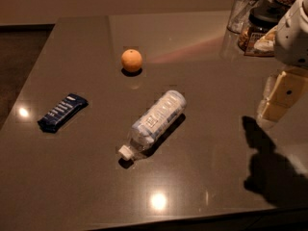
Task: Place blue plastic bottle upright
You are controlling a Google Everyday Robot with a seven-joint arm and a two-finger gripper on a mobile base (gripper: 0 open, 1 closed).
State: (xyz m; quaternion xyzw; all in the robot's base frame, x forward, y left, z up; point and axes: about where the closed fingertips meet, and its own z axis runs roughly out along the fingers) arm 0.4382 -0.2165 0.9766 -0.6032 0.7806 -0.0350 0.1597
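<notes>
Blue plastic bottle [156,121] lies on side in middle of worktop [72,177]. See-through, pale label, white cap toward near edge. My end effector [279,97] at right, well apart from bottle; it's open.

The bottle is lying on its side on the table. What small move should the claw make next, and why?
Probably the claw should travel left and down toward the blue plastic bottle. It lies on its side on the table, cap pointing near-left, while the claw hangs at the right edge, apart from it. The orange is out of the way.
</notes>
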